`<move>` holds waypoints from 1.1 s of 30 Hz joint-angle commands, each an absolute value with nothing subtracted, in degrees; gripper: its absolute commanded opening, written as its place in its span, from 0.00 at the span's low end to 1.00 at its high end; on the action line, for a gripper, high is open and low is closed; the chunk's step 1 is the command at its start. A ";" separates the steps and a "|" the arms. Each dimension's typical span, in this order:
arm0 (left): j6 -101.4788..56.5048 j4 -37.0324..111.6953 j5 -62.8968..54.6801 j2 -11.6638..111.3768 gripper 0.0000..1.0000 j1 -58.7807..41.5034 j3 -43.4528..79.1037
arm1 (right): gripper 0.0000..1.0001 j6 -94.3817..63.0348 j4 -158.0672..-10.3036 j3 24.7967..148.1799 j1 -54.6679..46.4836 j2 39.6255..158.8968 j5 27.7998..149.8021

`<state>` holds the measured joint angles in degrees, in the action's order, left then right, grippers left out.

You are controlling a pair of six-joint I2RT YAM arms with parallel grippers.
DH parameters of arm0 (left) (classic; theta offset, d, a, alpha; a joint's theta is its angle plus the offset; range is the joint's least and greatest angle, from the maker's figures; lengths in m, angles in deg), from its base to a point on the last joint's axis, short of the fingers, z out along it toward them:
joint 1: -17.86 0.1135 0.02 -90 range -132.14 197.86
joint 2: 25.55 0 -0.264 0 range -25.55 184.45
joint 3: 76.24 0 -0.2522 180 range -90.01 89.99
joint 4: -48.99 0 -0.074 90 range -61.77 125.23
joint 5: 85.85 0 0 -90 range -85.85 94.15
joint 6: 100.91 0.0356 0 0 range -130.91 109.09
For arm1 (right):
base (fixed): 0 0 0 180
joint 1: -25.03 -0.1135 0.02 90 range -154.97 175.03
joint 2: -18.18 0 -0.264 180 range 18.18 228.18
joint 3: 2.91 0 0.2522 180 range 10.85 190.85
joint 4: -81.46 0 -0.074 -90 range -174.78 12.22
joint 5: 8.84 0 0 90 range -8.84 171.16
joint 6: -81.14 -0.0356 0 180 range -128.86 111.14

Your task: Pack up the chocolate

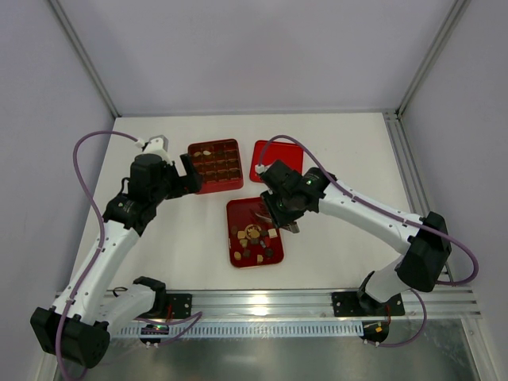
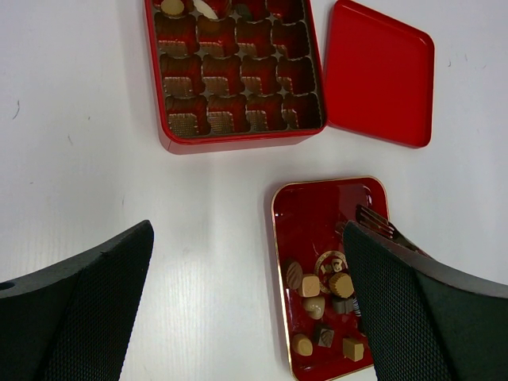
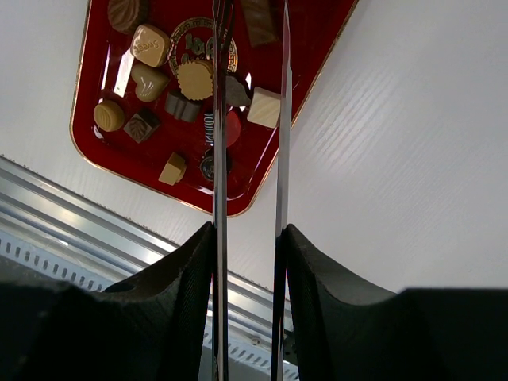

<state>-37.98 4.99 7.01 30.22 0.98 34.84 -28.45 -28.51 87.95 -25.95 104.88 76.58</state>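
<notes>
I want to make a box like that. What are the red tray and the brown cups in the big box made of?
The red tray looks like painted tin, glossy with a thin gold rim, though it could be plastic. The brown liner in the red box looks like thin moulded plastic or foil, ribbed and shiny.

Two arms stand at the table, the left arm and the right arm; three red tins lie there: one compartmented box of sixteen cells, four by four; one flat lid; one shallow tray; the chocolate comes to about a dozen loose pieces in the tray and three in the box.
</notes>
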 commanded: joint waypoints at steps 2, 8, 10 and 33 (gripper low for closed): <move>-38.51 6.93 6.35 29.38 1.00 1.25 34.80 | 0.42 -27.76 -28.18 87.67 -25.77 102.20 77.47; -38.59 6.84 6.35 29.47 1.00 1.34 34.71 | 0.42 -27.49 -27.92 86.97 -25.77 101.85 77.56; -38.68 6.93 6.44 29.38 1.00 1.25 34.71 | 0.41 -27.49 -28.00 86.88 -25.77 101.94 77.73; -38.68 6.93 6.35 29.29 1.00 1.34 34.80 | 0.31 -27.40 -27.74 88.63 -25.77 102.03 78.35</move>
